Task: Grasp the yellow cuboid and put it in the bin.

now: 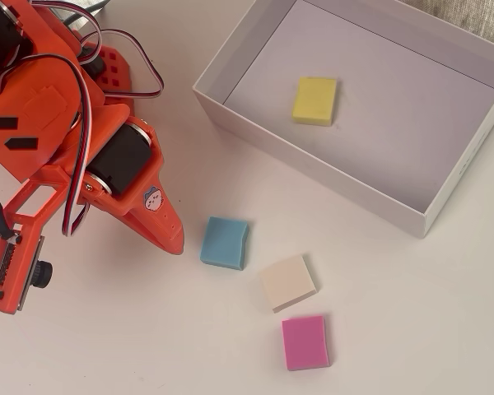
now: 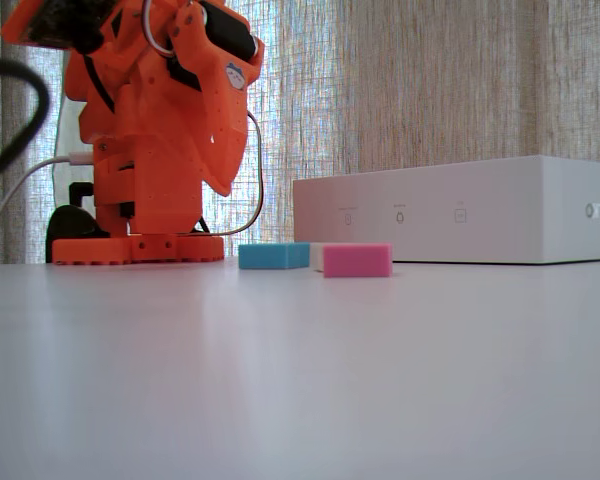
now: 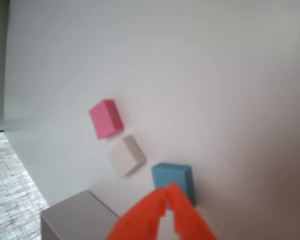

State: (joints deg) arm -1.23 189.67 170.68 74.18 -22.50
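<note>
Inside shallow white cardboard bin point(image 1: 329, 177): matte yellow cuboid point(image 1: 315, 100) lying flat, apparently delivered; orange two-finger gripper point(image 3: 167, 194) empty, tips together.

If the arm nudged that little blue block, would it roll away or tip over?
Probably neither: the small flat blue block lies on a broad face on the white table, so it would likely slide. Its matte look suggests some grip, and its small size suggests little weight.

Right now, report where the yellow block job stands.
Done: the yellow block lies flat on the floor of the bin. In hand: nothing; the tool looks shut and empty, its tips near the blue block in the wrist view. Left: nothing for the yellow block; the blue, cream and pink blocks sit outside.
</note>
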